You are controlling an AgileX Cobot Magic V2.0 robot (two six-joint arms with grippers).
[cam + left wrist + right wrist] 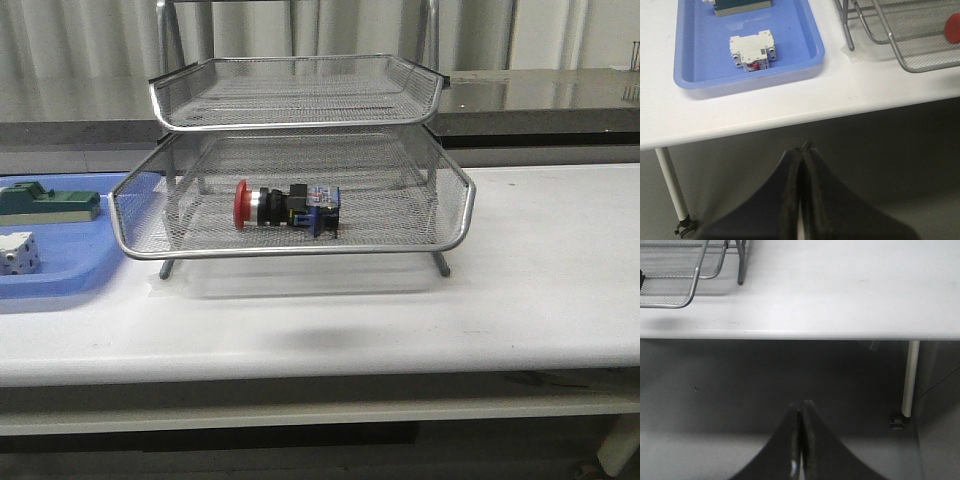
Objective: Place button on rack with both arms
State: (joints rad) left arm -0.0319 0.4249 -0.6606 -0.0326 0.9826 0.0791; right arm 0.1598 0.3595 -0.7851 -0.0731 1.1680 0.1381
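The button [285, 207], red head to the left and blue block to the right, lies on its side in the lower pulled-out tray of the silver wire rack [300, 90]. In the left wrist view only the edge of its red head [953, 28] shows inside the rack's mesh tray [920, 40]. My left gripper [802, 149] hangs shut and empty above table height in front of the table's front edge. My right gripper [802, 404] is also shut and empty, above table height in front of the table edge, with the rack's corner [670, 270] far off. Neither arm shows in the front view.
A flat blue tray [60, 270] at the table's left holds a green block [45, 203] and a white cube [18, 252]; the white cube [753, 50] also shows from the left wrist. A table leg with a caster [909, 385] stands at the right.
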